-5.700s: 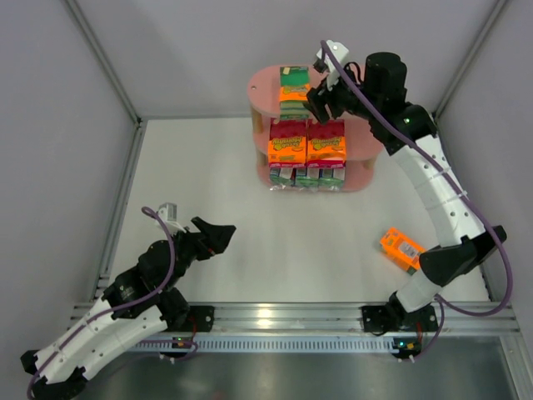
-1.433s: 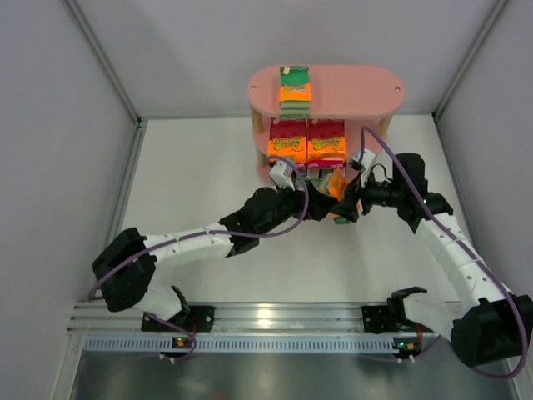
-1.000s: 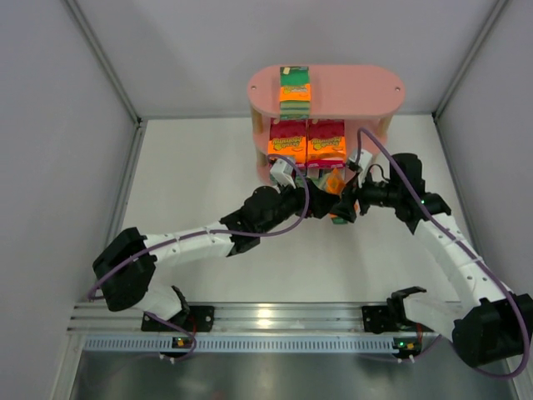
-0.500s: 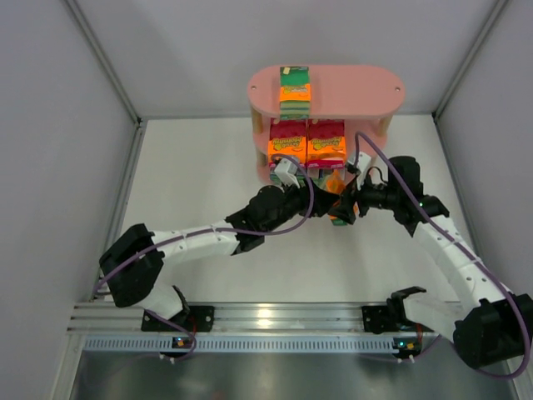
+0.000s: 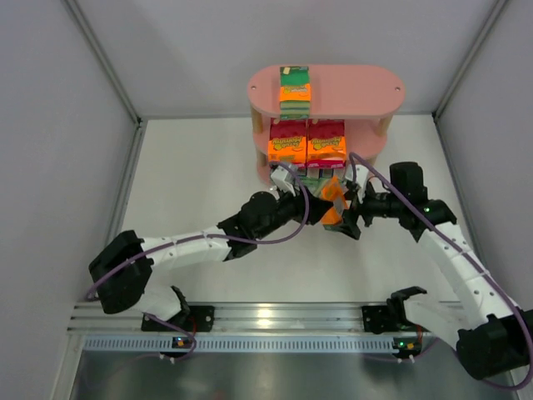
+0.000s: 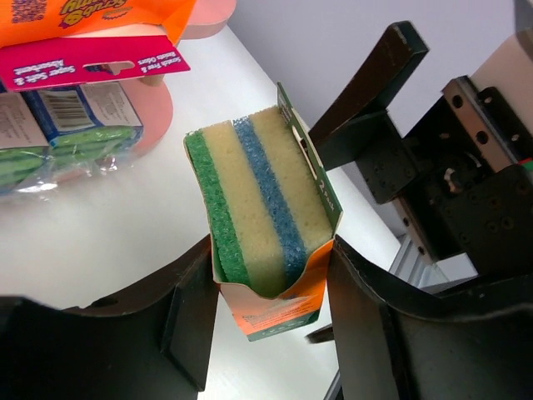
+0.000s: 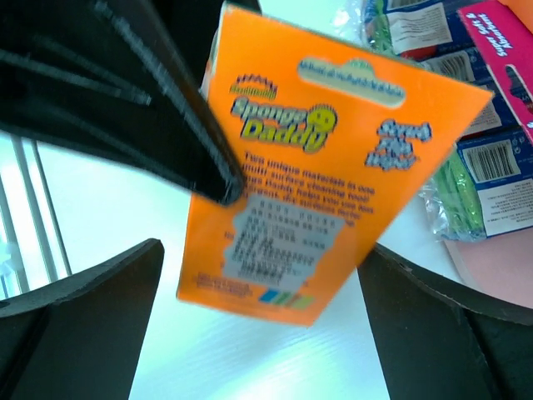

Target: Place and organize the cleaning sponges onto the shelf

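Says "Sponge Daddy" on the orange pack (image 7: 325, 167). Squeezed by left pincer (image 6: 271, 267), inside wide-open right pincer (image 7: 260, 250). Over white table (image 5: 191, 175), grey walls (image 5: 58, 167) around.

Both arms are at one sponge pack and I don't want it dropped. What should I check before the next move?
1. Left gripper shut on the sponge pack: ok, its fingers press both sides.
2. Right gripper open: ok, jaws wide, with gaps on either side of the pack.
3. Right gripper out of the pack's way: not ok, its fingers flank the pack.
4. Free spot on the shelf: ok, the top board is bare to the right of the stacked packs.
5. Grip firm enough to carry: cannot tell.
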`<state>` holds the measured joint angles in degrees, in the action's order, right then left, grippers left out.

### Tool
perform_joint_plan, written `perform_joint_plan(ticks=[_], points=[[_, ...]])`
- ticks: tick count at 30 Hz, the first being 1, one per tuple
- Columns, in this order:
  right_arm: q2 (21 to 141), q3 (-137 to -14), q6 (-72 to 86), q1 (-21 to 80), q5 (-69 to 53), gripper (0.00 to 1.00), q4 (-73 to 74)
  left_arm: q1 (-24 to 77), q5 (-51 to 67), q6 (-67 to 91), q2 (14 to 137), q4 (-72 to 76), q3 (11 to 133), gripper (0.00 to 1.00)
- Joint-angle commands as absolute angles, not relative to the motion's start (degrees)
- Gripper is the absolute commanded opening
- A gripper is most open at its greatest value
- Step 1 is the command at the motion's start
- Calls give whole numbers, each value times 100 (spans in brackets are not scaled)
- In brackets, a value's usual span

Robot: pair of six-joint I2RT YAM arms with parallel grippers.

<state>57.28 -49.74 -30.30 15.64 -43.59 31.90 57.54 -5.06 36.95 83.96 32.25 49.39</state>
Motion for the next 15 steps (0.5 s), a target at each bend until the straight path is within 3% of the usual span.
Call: perform_joint_plan(ticks=[1, 5, 10, 15], points=[[5449, -5414, -4110, 1670, -4614, 99, 4156, 5748, -370, 3147, 7832, 3595, 4641, 37], [5318, -5904, -5250, 1670, -4597, 99, 5332, 5748, -27, 2586, 7471, 3411, 4211, 37], [5116, -6336, -7596, 1670, -4938, 99, 6861, 5739, 1387, 1408, 7129, 2243, 4166, 36], [5466, -6881, -8446, 1687, -5694, 99, 7567, 5757, 2232, 335, 6926, 1100, 4157, 33]])
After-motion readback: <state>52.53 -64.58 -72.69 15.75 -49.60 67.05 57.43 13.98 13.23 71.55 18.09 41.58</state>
